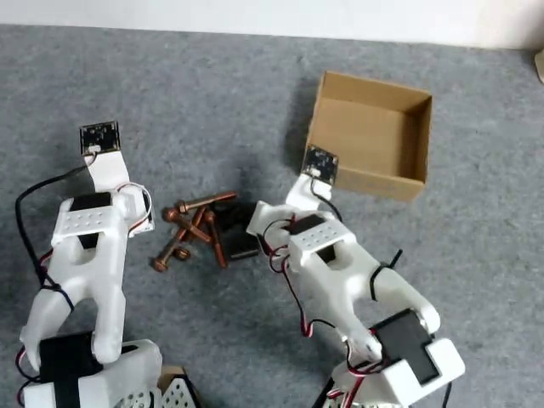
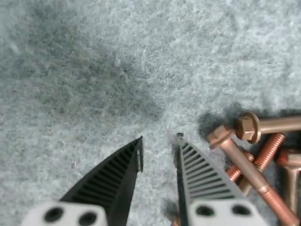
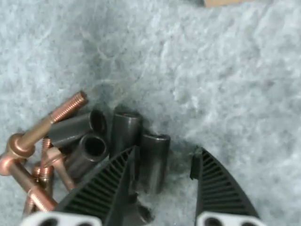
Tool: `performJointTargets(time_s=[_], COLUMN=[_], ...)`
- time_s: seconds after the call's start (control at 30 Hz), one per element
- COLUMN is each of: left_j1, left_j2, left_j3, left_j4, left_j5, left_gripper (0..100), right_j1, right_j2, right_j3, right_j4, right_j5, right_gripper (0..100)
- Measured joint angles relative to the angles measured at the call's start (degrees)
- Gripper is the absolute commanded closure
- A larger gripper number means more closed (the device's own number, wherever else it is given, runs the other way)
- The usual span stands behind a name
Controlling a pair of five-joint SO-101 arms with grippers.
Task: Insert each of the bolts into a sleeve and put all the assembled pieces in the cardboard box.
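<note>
Over the grey felt desk (image 1: pixel 212 102) I see my left tool (image 2: pixel 160 139) about half open with nothing between its jaws, poised above bare felt just beside the copper bolts (image 2: pixel 249 155). My right tool (image 3: pixel 167 151) is spread wider and straddles one dark sleeve (image 3: pixel 154 160), which lies close against one finger (image 3: pixel 117 179) and apart from the other, not gripped. That sleeve's long axis runs along the tool's reach, its open mouth pointing away from the wrist. Four more sleeves (image 3: pixel 91 146) crowd beside it, up against the bolts. From above, the bolts lie in a loose crossed heap between the arms, the topmost with its head toward the left arm. The cardboard box (image 1: pixel 367 182) sits well apart, beyond the right arm.
</note>
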Motion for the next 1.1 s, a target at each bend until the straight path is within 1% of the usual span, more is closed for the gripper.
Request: performJointTargets(time_s=[0.2, 0.4, 0.9, 1.1], left_j1=[0.00, 0.00, 0.00, 0.00], left_j2=[0.00, 0.00, 0.00, 0.00], left_j3=[0.00, 0.00, 0.00, 0.00], left_j4=[0.00, 0.00, 0.00, 0.00], left_j5=[0.00, 0.00, 0.00, 0.00], left_gripper=[88, 88, 88, 88], right_j1=[-0.18, -2.46, -2.81, -2.90], right_j2=[0.88, 0.88, 1.32, 4.40], right_j3=[-1.76, -1.85, -1.67, -2.64], right_j4=[0.35, 0.44, 0.53, 5.80], right_j5=[0.00, 0.09, 0.09, 0.09], right_gripper=[83.1, 83.1, 83.2, 83.2])
